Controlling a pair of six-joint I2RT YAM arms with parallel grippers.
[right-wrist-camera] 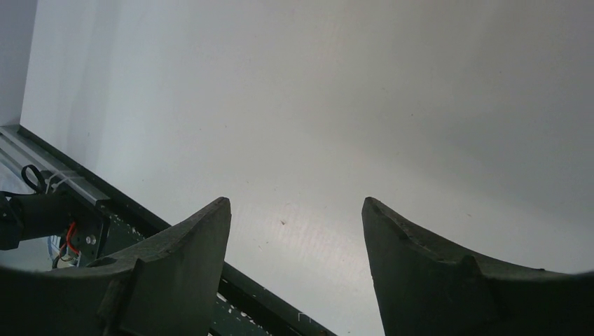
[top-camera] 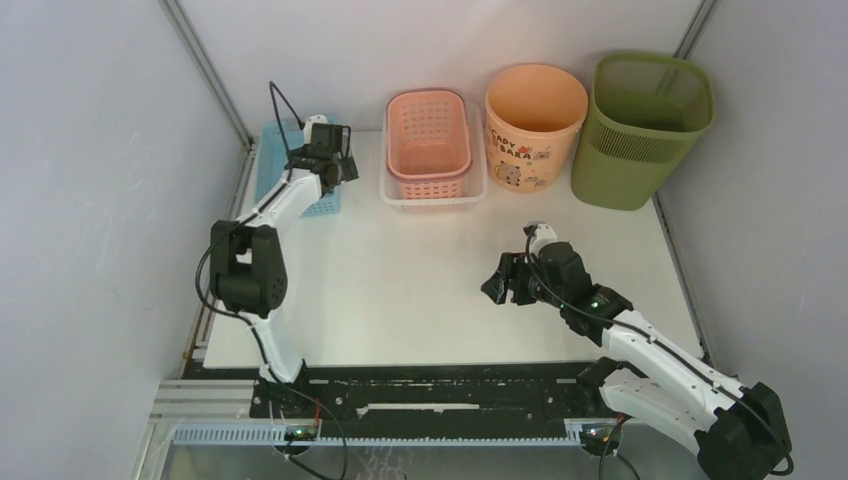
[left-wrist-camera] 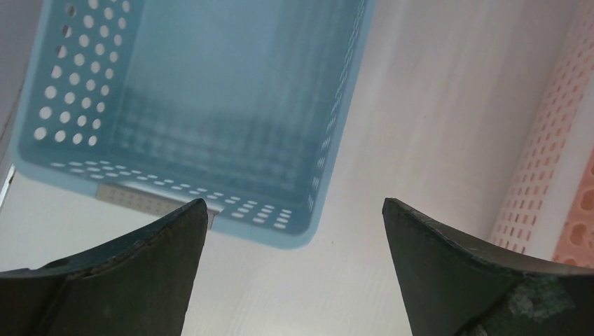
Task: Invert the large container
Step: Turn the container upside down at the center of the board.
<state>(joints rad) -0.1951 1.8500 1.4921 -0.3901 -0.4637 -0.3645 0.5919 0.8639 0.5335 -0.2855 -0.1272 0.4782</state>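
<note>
Large container: the olive-green bin [top-camera: 650, 130] stands upright, mouth up, at the far right corner of the table [top-camera: 400, 290], close to the right wall.
Bin's build: a mesh band runs round the upper part and the base is solid. Through the mouth I see only its own inner walls.
Nearest neighbour: a round peach bucket [top-camera: 535, 125] stands just left of the bin, also mouth up. I cannot tell whether the two touch.
Writing: the bucket's front carries cartoon figures and two lines of dark letters. The lower line looks like "BAKA"; the upper is too small to read surely.
Nested pair: a pink perforated basket [top-camera: 428, 135] sits inside a lower white basket [top-camera: 433, 198], left of the bucket.
Far left: a blue perforated basket [left-wrist-camera: 175, 105] lies at the table's back left edge, its bare floor showing in my left wrist view.
My right gripper [right-wrist-camera: 294, 206]: jaws released and apart, nothing between them. It hangs over bare table in the right middle, well apart from the bin, and its camera looks toward the black rail [right-wrist-camera: 175, 245] at the near edge.
My left gripper [left-wrist-camera: 294, 210]: jaws spread wide, holding nothing, poised above the near rim of the blue basket, with the white basket's wall at the right of its view.
</note>
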